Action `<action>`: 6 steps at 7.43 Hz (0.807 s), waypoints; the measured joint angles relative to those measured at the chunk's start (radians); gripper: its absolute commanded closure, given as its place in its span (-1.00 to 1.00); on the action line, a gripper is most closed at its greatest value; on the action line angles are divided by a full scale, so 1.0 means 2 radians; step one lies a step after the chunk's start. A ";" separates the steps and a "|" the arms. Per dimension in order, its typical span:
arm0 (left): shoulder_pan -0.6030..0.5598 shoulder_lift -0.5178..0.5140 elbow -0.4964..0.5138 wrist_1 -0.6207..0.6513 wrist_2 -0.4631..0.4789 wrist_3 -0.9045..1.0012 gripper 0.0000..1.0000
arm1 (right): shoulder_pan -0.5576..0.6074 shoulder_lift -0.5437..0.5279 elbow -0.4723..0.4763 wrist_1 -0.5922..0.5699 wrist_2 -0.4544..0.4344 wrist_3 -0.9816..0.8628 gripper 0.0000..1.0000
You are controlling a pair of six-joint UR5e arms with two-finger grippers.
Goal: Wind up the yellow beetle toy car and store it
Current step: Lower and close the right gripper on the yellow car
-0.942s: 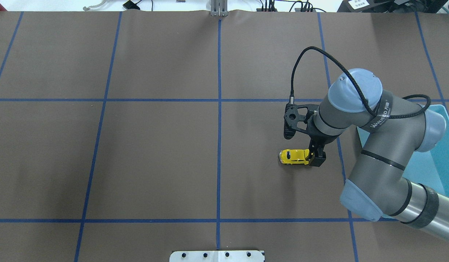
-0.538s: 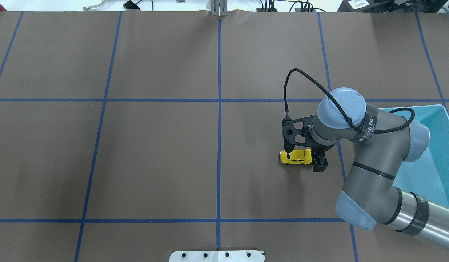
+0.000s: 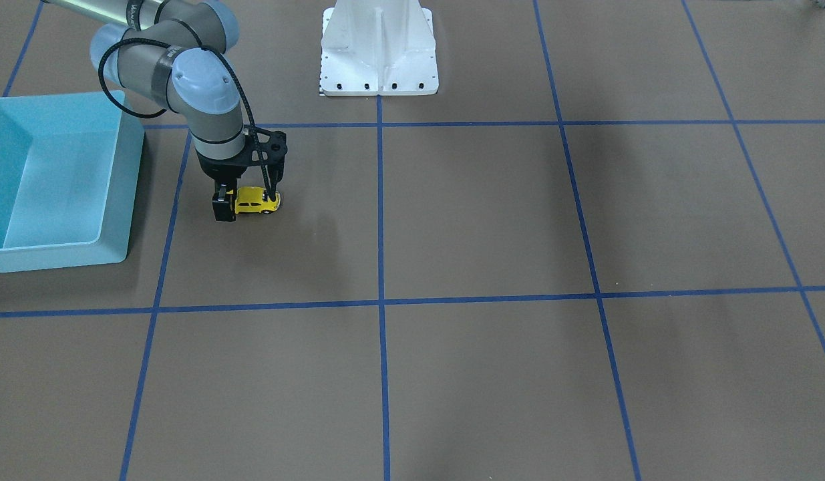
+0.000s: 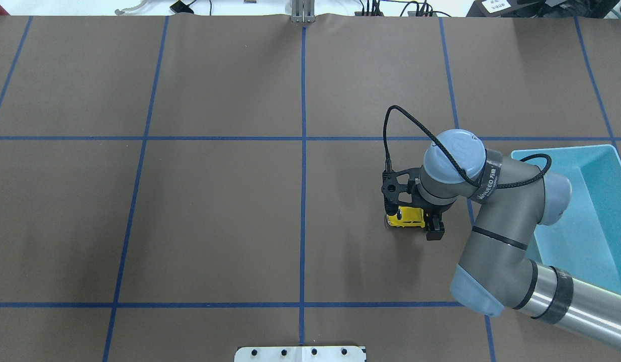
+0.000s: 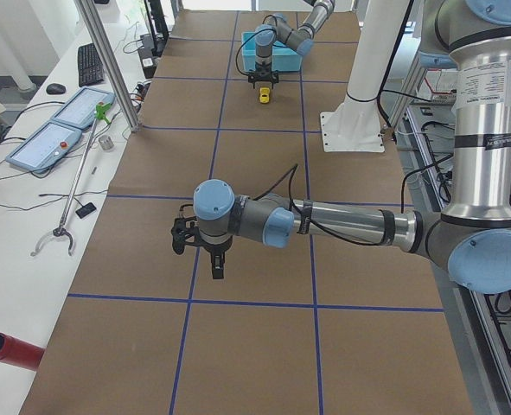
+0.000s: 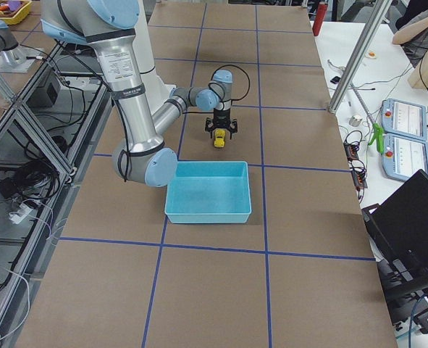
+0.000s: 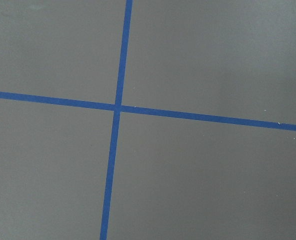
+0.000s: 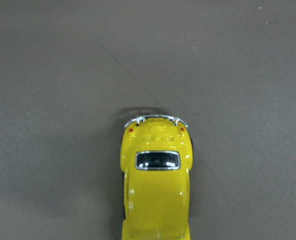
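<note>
The yellow beetle toy car (image 4: 406, 217) stands on its wheels on the brown mat, right of the centre line, lengthwise across the overhead view. My right gripper (image 4: 433, 217) hangs low at the car's end nearest the bin and looks open. One finger (image 4: 435, 231) shows on the near side; the other shows too. The right wrist view looks down on the car's (image 8: 157, 190) roof and rear window, with no finger in it. In the front-facing view the car (image 3: 257, 200) sits just right of one black finger (image 3: 223, 208). My left gripper (image 5: 214, 262) hovers over bare mat far away; open or shut, I cannot tell.
A light blue bin (image 4: 566, 153) stands right of the car, partly under my right forearm, and shows empty in the front-facing view (image 3: 51, 257). Blue tape lines grid the mat. The white robot base (image 3: 379, 73) sits at the table's edge. A side bench holds tablets and tools.
The right arm has lowered its gripper over the car, uncovering more of the bin. The car has stayed in place.
</note>
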State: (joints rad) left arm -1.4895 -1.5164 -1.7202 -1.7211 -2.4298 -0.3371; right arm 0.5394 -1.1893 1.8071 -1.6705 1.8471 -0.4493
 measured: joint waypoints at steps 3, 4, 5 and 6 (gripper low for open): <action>0.000 0.001 0.001 0.000 0.000 0.000 -0.98 | -0.002 0.009 -0.015 0.001 -0.011 0.003 0.08; 0.000 0.001 0.001 0.001 0.001 0.001 -0.98 | -0.002 0.009 -0.016 0.001 -0.012 0.004 0.42; 0.000 0.001 0.001 0.001 0.001 0.001 -0.98 | -0.002 0.010 -0.017 0.001 -0.012 0.004 0.73; 0.000 0.001 0.001 0.001 0.001 0.001 -0.98 | -0.002 0.010 -0.017 0.001 -0.012 0.005 0.95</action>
State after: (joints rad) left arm -1.4895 -1.5141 -1.7181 -1.7196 -2.4274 -0.3360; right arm 0.5345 -1.1696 1.7739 -1.6690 1.8228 -0.4402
